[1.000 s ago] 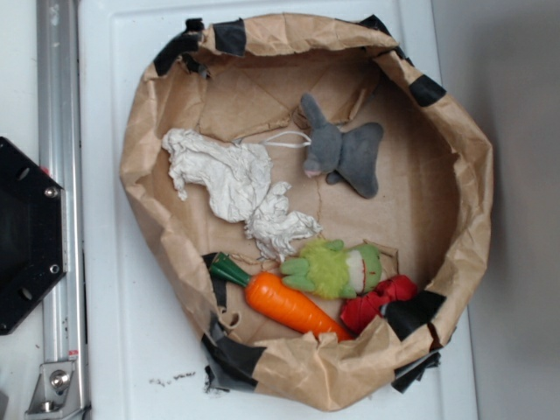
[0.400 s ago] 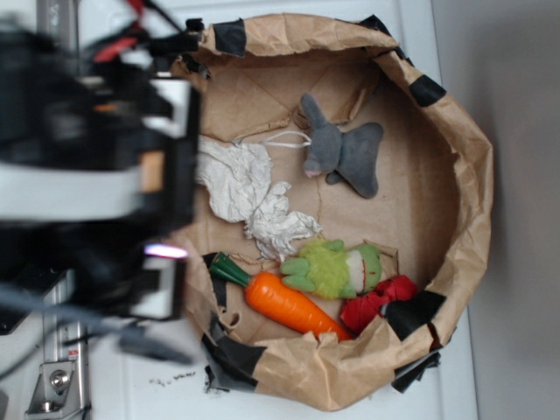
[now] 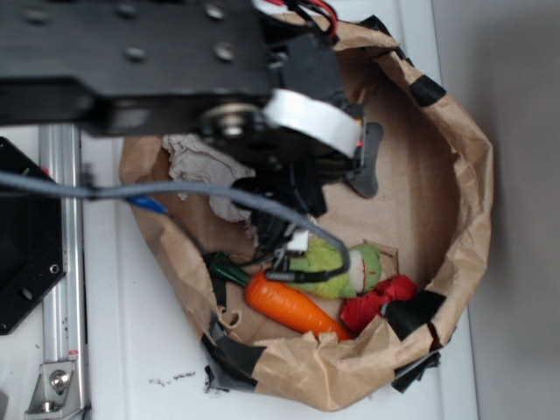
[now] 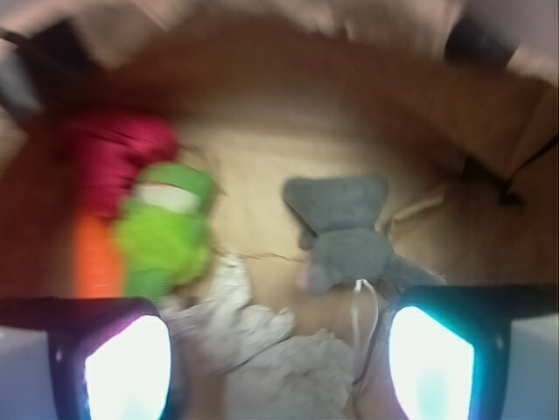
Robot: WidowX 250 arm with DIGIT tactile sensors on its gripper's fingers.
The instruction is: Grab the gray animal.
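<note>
two fingers (image 4: pixel 127 363) stood spread wide, empty, above the paper bag (image 4: pixel 289 96); the gray animal (image 4: pixel 346 236) lay on its floor beside the green plush toy (image 4: pixel 166 241), touching nothing.

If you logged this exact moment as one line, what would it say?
phase: approach | end effector: open, empty, above bag | target: gray animal, untouched, ahead toward its right finger | nearby: white cloth

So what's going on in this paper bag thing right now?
A robot arm has swung in over the paper bag and its open gripper hangs above the toys, holding nothing. The gray animal lies just ahead, nearer one finger, untouched. Beside it lie a white crumpled cloth, a green plush toy and a carrot.
</note>
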